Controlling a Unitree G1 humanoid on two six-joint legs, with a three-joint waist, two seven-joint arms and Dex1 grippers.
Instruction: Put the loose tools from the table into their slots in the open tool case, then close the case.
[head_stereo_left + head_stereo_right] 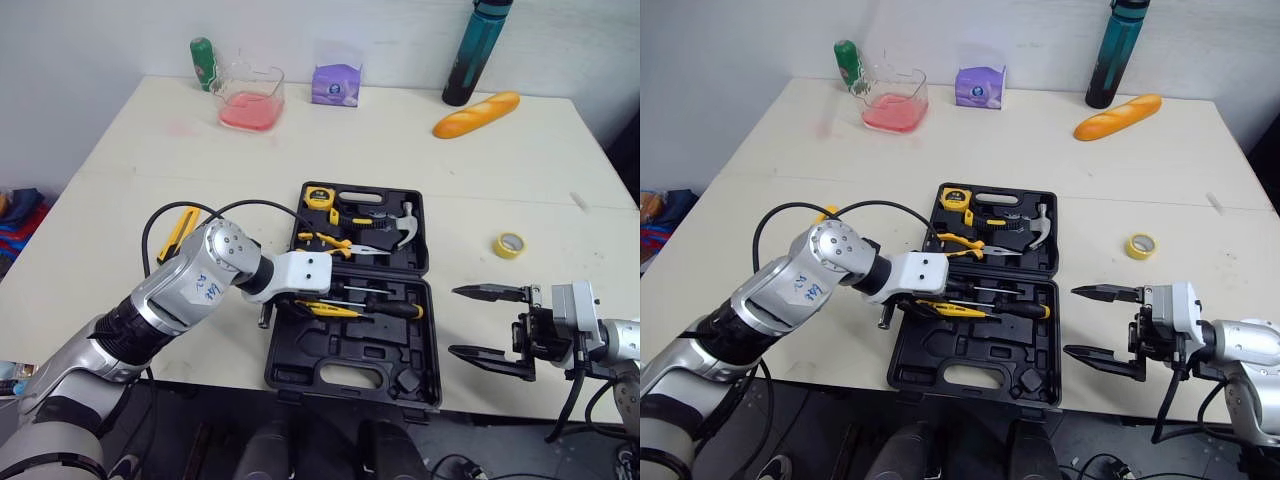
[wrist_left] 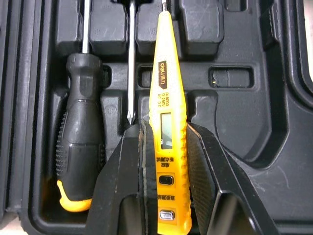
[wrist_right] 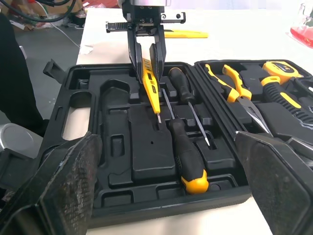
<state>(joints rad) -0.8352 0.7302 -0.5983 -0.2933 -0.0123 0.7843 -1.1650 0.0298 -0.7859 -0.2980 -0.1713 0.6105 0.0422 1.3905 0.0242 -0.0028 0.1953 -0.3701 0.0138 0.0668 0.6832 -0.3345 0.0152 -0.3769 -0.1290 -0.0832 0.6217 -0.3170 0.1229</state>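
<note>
The black tool case (image 1: 345, 352) lies open at the table's front edge. My left gripper (image 2: 164, 129) is shut on a yellow tester pen (image 2: 166, 105), held low over the case's near half, beside two black screwdrivers (image 3: 187, 155) lying in their slots. The far half holds a tape measure (image 1: 318, 197), pliers (image 1: 335, 241) and a hammer (image 1: 401, 226). A yellow tool (image 1: 180, 231) lies on the table left of the case, partly hidden by my left arm. My right gripper (image 1: 453, 320) is open, right of the case, holding nothing.
A yellow tape roll (image 1: 509, 244) lies right of the case. At the table's back stand a green bottle (image 1: 203, 62), a clear tub of red liquid (image 1: 250, 97), a purple pack (image 1: 336, 85), a teal bottle (image 1: 478, 50) and a bread loaf (image 1: 476, 115).
</note>
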